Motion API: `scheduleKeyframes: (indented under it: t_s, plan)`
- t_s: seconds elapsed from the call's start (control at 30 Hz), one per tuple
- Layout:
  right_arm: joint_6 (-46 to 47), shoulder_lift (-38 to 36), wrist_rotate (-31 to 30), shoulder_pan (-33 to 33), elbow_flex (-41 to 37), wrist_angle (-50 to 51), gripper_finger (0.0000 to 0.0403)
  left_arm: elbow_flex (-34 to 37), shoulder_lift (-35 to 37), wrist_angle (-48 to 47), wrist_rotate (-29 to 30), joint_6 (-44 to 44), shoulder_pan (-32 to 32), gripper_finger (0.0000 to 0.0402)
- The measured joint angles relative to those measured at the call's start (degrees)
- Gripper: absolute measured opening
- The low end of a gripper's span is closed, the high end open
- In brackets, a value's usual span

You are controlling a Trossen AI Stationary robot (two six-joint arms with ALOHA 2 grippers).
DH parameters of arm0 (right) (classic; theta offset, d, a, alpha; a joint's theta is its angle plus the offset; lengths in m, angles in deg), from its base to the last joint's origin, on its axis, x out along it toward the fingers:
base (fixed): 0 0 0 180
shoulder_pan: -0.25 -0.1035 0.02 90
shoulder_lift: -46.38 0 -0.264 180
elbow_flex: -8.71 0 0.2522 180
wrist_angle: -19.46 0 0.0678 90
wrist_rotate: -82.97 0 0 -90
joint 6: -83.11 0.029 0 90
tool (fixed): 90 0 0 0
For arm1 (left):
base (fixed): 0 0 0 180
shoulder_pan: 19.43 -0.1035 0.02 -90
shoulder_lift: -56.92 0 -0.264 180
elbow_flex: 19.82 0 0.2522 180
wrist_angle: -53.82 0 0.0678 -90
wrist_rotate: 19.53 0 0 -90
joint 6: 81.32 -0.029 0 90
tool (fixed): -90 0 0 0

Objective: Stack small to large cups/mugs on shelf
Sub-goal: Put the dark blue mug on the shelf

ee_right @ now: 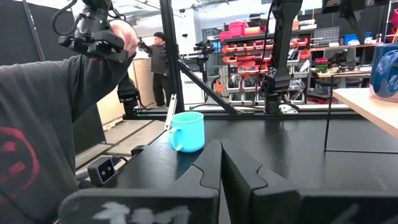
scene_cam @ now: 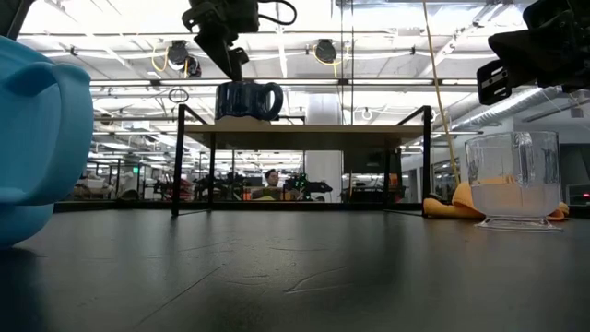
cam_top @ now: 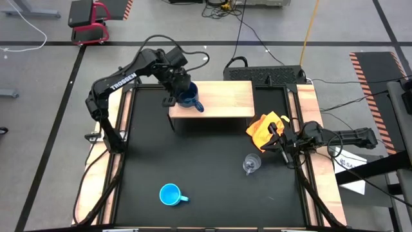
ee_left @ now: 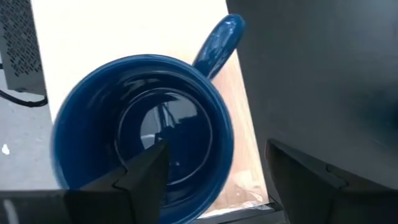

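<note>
The dark navy mug (cam_top: 188, 98) stands upright by its base on the left end of the shelf's wooden top (cam_top: 225, 96). Its handle (ee_left: 219, 38) points to the shelf's near edge. My left gripper (ee_left: 216, 146) hangs open just above the mug (scene_cam: 247, 100). One finger (ee_left: 149, 168) is over the hollow and the other is outside the rim; I see no touch. The light blue mug (cam_top: 170, 194) stands on the table near the front edge. The clear glass cup (cam_top: 251, 164) stands to the right. My right gripper (cam_top: 273, 143) rests shut at the right edge.
An orange-yellow cloth (cam_top: 265, 127) lies on the table by the shelf's right end, close to my right gripper. Pale wooden planks (cam_top: 312, 109) run along both table sides. Black tabletop lies bare between the shelf and the two lower cups. A person (ee_right: 160, 59) stands in the room beyond.
</note>
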Motion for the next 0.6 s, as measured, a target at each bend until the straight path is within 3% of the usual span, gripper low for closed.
scheduleKeyframes:
  t_s: [0.6]
  plan:
    - [0.0, -0.02, 0.0, 0.0, -0.02, 0.02, 0.0, 4.54, 0.02, 3.02, 2.61, -0.42, 0.0, 0.0267]
